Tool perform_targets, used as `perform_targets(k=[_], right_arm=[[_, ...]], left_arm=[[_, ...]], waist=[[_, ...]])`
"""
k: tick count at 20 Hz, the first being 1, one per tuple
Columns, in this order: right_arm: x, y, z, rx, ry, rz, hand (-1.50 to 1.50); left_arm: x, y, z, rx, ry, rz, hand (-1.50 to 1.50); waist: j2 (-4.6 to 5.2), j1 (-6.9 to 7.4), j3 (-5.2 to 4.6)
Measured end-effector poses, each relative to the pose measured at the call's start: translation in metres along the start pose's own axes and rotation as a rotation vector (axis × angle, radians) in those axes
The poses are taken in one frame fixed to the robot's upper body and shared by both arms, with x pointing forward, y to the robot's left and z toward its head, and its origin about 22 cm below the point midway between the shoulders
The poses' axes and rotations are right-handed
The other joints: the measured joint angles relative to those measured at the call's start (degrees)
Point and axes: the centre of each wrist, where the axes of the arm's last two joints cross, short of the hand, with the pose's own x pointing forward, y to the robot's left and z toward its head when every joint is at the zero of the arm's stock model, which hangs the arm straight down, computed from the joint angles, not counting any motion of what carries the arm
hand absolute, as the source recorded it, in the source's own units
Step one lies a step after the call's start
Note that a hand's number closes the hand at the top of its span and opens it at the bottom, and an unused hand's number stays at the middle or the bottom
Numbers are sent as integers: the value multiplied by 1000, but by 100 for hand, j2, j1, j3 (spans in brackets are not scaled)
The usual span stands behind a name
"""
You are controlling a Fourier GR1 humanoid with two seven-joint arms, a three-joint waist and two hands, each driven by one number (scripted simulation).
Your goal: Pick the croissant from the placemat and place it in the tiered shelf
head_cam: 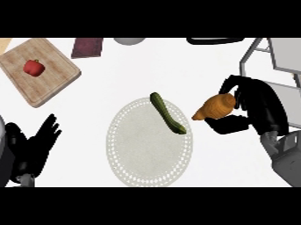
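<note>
Croissant [215, 107] in right hand [256, 105] beside tiered shelf [288, 66] (cucumber [167, 113] on placemat [149, 143])

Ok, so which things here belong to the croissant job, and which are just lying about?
Belonging to the job:
- croissant, held in the right robot hand, off the placemat
- placemat
- shelf, at the upper right

Lying about:
- cucumber on the placemat
- red pepper on the cutting board
- left robot hand, resting open at the lower left
</note>
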Motion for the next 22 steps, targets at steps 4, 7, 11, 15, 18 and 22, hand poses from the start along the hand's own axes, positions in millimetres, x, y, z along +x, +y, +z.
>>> perform_targets(k=[4,7,11,15,18,22], right_arm=[[9,-64,19,-124,9,-13,150],[19,-109,37,-197,8,-18,150],[27,-160,53,-282,44,-30,150],[25,-207,54,-343,97,-66,150],[20,-239,52,-386,125,-84,150],[2,-280,41,-419,170,-94,150]], left_arm=[[1,3,1,0,-6,-5,0],[5,0,0,-10,-5,-12,0],[7,-7,1,-23,-8,-16,0],[9,-13,-2,-43,-15,-19,0],[11,-16,-6,-58,-25,-29,0],[15,-22,-10,-74,-32,-38,0]], waist=[[15,28,-8],[42,84,-10],[80,202,-6],[114,298,-5],[134,380,-1],[162,487,-4]])
